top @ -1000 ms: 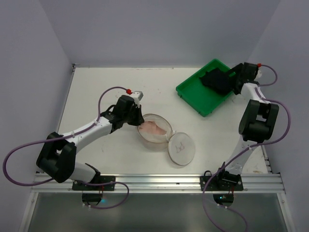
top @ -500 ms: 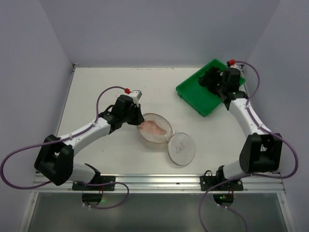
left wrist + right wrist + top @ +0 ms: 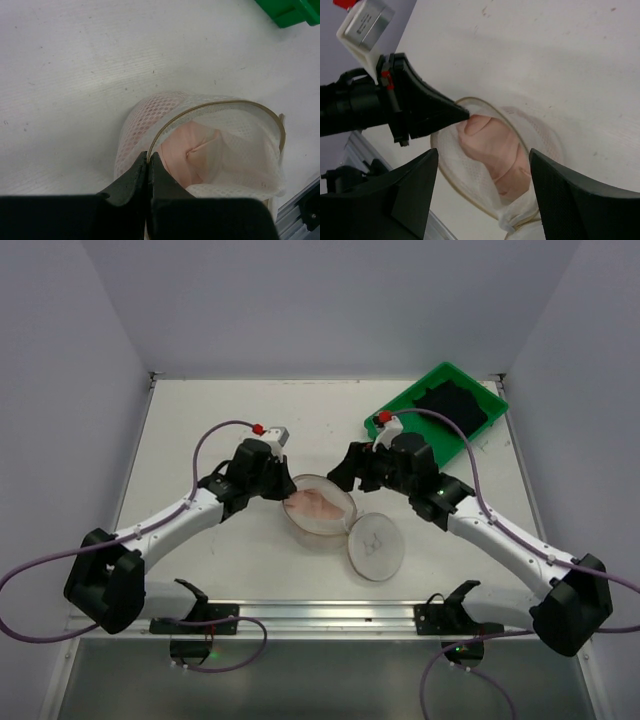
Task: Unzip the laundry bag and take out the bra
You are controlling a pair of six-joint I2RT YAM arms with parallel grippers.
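Left wrist shows the laundry bag (image 3: 245, 140) gaping open, pink bra (image 3: 190, 155) inside.

top: overhead, far | wrists: close, facing each other (all share laundry bag (image 3: 250, 150))

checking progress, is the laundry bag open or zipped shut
Open. The bag gapes wide at its rim, its round lid lies flipped aside, and the pink bra shows inside the mouth.

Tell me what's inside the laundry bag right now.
A crumpled pale pink bra fills the open laundry bag; whether anything lies beneath it is hidden by the fabric.
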